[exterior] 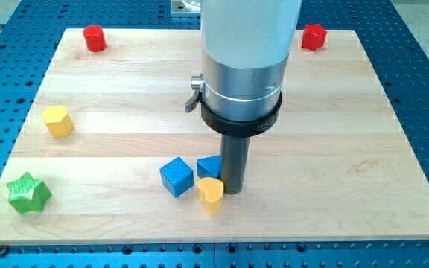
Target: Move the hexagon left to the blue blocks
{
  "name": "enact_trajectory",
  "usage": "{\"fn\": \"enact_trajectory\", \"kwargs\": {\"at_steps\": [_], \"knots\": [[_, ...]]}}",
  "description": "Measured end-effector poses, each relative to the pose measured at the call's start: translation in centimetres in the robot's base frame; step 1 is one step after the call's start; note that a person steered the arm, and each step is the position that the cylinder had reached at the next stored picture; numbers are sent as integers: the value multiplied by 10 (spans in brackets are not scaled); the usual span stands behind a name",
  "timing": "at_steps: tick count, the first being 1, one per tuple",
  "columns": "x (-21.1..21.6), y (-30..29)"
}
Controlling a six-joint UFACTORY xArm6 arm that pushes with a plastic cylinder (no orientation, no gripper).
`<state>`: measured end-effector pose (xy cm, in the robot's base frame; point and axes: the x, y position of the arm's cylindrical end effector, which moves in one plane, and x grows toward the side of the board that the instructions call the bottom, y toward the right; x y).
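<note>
Judging by how things lie, the job has hardly begun: the yellow hexagon (58, 120) sits well away from my tip (233, 191), off toward the view's left and a little toward the view's top, with bare board between it and the blue blocks. My tip rests down among the cluster instead, just beside the second blue block (208, 167), which peeks out from behind the rod on its left, and close against the yellow heart (211, 195), which lies just left of and slightly below my tip. The blue cube (176, 176) is a little farther to the left of my tip, near the heart. I have no jaws to open or close; there is only the bare rod, holding nothing, and whether it actually touches the heart I cannot tell.

What remains is nearly everything: I judge I must get round to the hexagon's far side and slide it across to the blue pair.

The hexagon looks like a stubby, faceted yellow piece, standing flat on the wooden board (348, 134), alone, with nothing touching it.
</note>
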<state>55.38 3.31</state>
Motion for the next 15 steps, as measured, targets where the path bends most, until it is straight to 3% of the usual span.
{"fn": "enact_trajectory", "kwargs": {"at_steps": [1,3,4,5,6,7,8,9,10,11,12,13,14,15], "knots": [[-50,29],[-85,-157],[-139,-158],[-169,-251],[-105,-274],[-82,-232],[-92,-283],[-41,-236],[-34,-150],[-69,-205],[-55,-286],[-14,-324],[22,-338],[21,-303]]}}
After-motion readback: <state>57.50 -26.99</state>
